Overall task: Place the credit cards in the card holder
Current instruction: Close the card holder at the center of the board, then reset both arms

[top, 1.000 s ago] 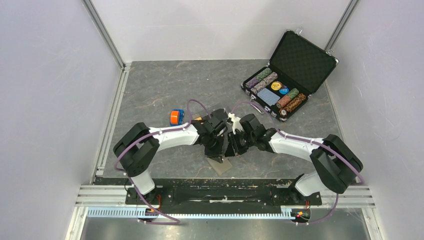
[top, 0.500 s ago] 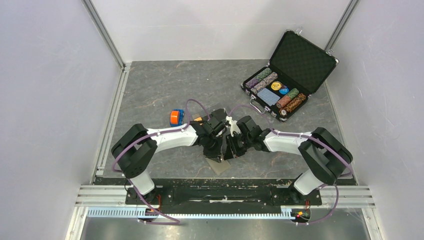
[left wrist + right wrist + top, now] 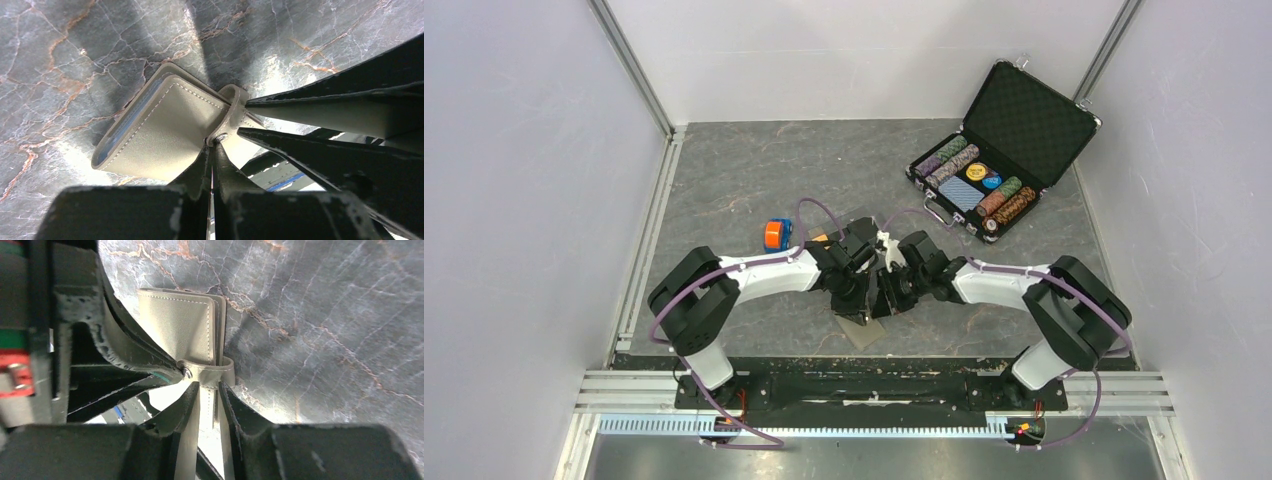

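Both arms meet over the grey marbled table point(image 3: 754, 170), well apart from the open black poker-chip case point(image 3: 1024, 120) and on its near-left side, with the card holder point(image 3: 165, 130) caught between them. From my remote station, the overhead camera shows only the holder's lower corner below the two wrists.

The left gripper point(image 3: 211, 150) has its fingers pressed fully together. Their tips sit right at the small round snap point(image 3: 221, 136) on the end of the holder's strap point(image 3: 231, 107). I cannot tell whether the thin strap is actually pinched between them.

The right gripper point(image 3: 209, 395), reaching in from the case's side, stands a little way apart and clasps the holder. A strip of the grey-taupe leather runs between its two fingers point(image 3: 186, 407), just below the loop of the strap.

The holder is folded closed, white stitching along its edge, and a sliver of pale blue shows in its open side. It hangs tilted, with a shadow on the stone beneath it. I cannot say whether any part of it touches the table.

A small orange-and-blue object point(image 3: 774, 234) lies on the table far to the left of the case, beside the left arm. The case itself holds rows of chips point(image 3: 949, 160) and a blue patterned card deck point(image 3: 962, 192), its lid propped up behind them.
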